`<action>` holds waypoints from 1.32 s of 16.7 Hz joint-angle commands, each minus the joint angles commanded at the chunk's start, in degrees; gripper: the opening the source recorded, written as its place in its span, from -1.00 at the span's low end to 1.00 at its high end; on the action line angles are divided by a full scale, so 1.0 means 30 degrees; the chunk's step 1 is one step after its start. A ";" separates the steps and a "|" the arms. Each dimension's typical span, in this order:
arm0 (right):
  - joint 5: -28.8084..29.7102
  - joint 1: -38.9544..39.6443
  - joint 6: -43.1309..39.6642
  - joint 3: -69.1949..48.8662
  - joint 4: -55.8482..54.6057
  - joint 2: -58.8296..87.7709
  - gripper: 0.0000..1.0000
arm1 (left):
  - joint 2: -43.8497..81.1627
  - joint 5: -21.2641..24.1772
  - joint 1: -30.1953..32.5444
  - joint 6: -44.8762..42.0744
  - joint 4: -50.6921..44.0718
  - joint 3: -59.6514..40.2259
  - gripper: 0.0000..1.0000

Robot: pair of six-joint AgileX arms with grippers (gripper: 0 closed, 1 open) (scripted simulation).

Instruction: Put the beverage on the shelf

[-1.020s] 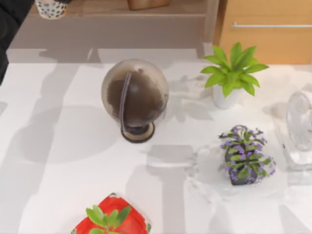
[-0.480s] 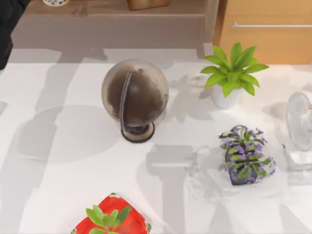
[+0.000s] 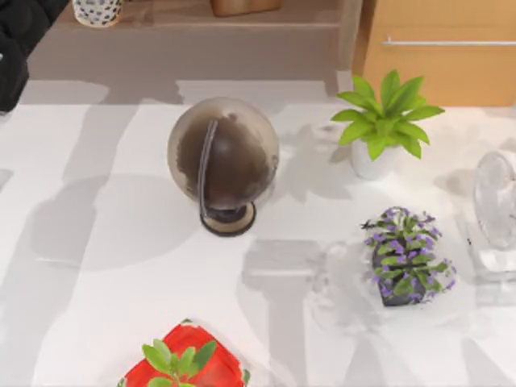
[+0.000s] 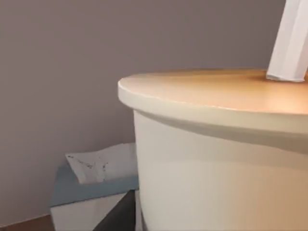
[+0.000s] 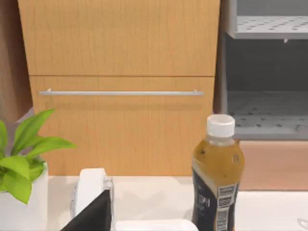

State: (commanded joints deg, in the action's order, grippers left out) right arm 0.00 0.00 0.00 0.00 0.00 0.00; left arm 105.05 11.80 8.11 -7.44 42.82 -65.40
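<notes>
- The bubble-tea cup (image 3: 97,11) is held up by the wooden shelf board (image 3: 266,14) at the top view's far left, not yet resting on it; the left wrist view has its lid (image 4: 216,94) and straw (image 4: 291,41) close up.
- The left arm (image 3: 20,40) hangs just beside the cup, its claw holding it.
- The globe (image 3: 223,161) and potted plants sit on the white table (image 3: 105,266), well apart.
- The right arm looks parked, facing the orange-wood drawer front (image 5: 120,110) and a bottle (image 5: 217,178).

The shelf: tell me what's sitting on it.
The beverage isn't on the shelf yet; the left arm holds it near the shelf's left end, pearls showing at its base. A tan object sits further right; its upper part is cut off, so I can't identify it.
</notes>
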 joint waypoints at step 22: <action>0.0000 0.0000 0.0000 0.0000 0.0000 0.0000 1.00 | 0.3696 -0.0504 -0.0108 0.1888 0.3066 -0.2632 0.06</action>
State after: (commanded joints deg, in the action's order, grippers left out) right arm 0.00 0.00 0.00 0.00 0.00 0.00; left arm 116.14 10.29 7.79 -1.78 52.01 -73.30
